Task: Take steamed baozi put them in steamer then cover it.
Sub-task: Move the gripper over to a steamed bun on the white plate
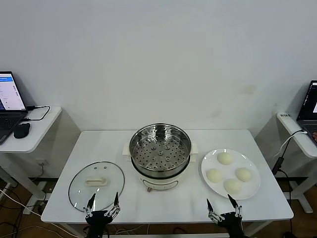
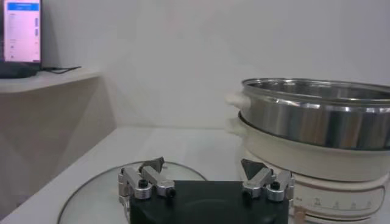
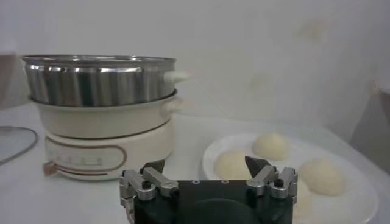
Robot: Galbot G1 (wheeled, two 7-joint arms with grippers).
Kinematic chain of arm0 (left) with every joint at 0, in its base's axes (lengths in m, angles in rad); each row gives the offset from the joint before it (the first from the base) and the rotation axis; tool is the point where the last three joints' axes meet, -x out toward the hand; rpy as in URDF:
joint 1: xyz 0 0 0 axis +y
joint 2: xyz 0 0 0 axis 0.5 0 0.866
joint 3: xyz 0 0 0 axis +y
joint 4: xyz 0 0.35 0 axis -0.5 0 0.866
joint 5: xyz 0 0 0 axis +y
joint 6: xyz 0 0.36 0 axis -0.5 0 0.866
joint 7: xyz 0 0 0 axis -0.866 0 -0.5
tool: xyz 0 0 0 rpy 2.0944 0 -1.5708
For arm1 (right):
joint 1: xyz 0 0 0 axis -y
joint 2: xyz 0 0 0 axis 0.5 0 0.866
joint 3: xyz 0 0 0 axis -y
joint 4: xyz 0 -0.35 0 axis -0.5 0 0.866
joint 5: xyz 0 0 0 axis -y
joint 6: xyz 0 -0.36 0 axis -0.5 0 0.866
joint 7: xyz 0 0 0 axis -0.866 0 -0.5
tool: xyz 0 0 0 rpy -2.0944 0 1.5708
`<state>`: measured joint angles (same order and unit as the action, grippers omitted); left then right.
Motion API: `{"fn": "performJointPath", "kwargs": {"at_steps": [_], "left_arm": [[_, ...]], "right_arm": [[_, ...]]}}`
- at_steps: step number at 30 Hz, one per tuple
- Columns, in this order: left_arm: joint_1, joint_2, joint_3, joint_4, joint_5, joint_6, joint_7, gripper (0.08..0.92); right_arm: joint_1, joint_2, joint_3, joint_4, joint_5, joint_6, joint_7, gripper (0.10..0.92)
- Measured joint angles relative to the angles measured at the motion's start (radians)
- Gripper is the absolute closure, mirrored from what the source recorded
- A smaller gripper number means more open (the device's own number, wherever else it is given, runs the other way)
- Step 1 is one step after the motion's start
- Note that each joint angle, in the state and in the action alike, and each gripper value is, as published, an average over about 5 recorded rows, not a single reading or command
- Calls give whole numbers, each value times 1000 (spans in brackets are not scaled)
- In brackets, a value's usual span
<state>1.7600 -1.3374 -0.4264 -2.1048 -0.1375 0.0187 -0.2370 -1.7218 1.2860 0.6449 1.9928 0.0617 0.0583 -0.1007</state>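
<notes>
Nothing's really started yet: all four steamed baozi (image 1: pixel 229 173) sit on the white plate (image 1: pixel 247 161) right of the steamer (image 1: pixel 160 156), whose tray is bare, and the cover (image 1: pixel 96 184) lies flat on the surface (image 1: pixel 109 144) to its left. The left gripper (image 1: pixel 103 202) and right gripper (image 1: pixel 224 204) hover at the near edge, fingers spread wide and holding nothing. The arms are mostly cut off, and in the right wrist view the gripper body hides part of the nearest bun.
</notes>
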Motion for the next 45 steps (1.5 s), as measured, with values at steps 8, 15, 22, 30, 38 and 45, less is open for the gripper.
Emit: {"fn": "performJointPath", "kwargs": {"at_steps": [8, 15, 22, 30, 38, 45], "left_arm": [[-6, 19, -8, -19, 70, 33, 9, 177], [-12, 34, -19, -22, 119, 52, 17, 177], [-18, 34, -27, -17, 150, 60, 23, 177], [-27, 33, -31, -16, 163, 71, 26, 177], [-37, 38, -40, -10, 165, 77, 26, 177], [-38, 43, -54, -9, 161, 81, 26, 177]], "right_arm": [[113, -118, 57, -44, -185, -48, -47, 203], [268, -286, 62, -113, -329, -114, -168, 203], [474, -460, -23, -235, -431, -135, -354, 203], [775, -590, -238, -419, -462, -153, -580, 203], [1080, -626, -528, -591, -437, -154, -751, 203], [1292, -601, -755, -727, -430, -143, -847, 203]]}}
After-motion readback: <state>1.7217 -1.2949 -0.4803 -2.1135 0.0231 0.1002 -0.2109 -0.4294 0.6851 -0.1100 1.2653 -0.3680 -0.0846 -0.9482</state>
